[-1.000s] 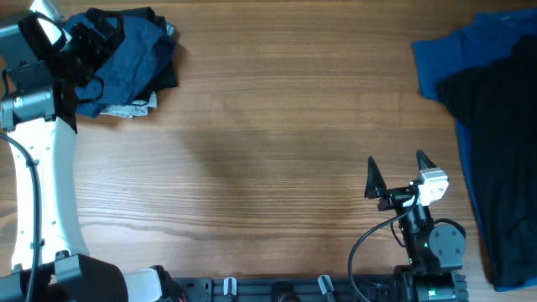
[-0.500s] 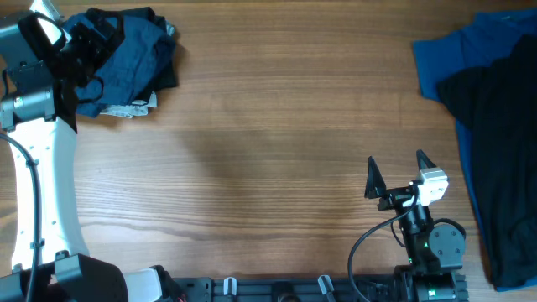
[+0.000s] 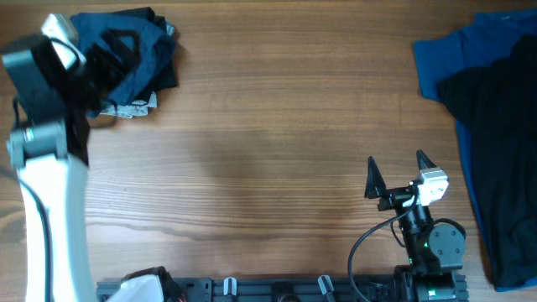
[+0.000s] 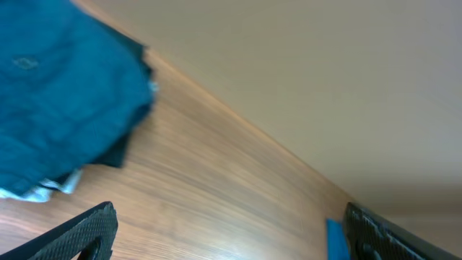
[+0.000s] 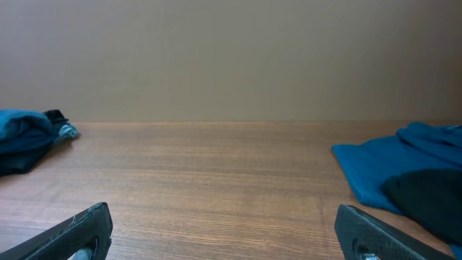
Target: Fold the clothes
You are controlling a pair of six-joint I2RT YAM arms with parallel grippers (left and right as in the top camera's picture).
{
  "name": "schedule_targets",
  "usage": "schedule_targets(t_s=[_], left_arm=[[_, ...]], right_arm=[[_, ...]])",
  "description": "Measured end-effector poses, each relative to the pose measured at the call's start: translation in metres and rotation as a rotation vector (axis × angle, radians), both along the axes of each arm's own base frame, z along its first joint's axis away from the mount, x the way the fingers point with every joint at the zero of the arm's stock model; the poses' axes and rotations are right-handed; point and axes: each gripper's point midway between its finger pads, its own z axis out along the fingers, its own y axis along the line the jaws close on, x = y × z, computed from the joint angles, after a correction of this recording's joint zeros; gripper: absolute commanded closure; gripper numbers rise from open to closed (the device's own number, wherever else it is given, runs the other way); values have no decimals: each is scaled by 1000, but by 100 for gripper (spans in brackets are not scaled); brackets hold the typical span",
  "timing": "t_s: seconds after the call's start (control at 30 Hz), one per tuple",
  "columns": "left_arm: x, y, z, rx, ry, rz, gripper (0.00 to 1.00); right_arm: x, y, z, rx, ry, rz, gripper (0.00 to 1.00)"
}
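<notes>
A pile of clothes (image 3: pixel 134 50) lies at the far left of the table, with dark navy shorts on top and black and light grey fabric under them. It also shows in the left wrist view (image 4: pixel 58 94) and the right wrist view (image 5: pixel 25 133). My left gripper (image 3: pixel 107 67) is at the pile's near-left edge, open and empty, with bare wood between its fingers (image 4: pixel 229 217). A brighter blue garment (image 3: pixel 445 59) with a black garment (image 3: pixel 503 143) on it lies at the right edge. My right gripper (image 3: pixel 394 176) is open and empty over bare wood (image 5: pixel 222 213).
The wooden table (image 3: pixel 268 126) stretches between the two heaps. The right arm's base (image 3: pixel 432 243) and a black rail (image 3: pixel 277 289) sit at the front edge. The white left arm (image 3: pixel 50 210) runs along the left side. A beige wall stands behind the table.
My left arm has shifted a little to the right and toward the front, its gripper drawing off the pile; it is blurred with motion. The right arm and the clothes have not moved.
</notes>
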Motion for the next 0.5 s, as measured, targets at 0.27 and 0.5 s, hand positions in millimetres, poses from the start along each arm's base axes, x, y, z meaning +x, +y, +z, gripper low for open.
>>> schedule_targets(t_s=[0.27,0.5], left_arm=[[-105,-65,-34,23,-61,-145,0],[-152,-60,-132,49,-77,-104,0]], right_arm=[[0,0,0,0,2,1,0],[0,0,0,0,1,0,0]])
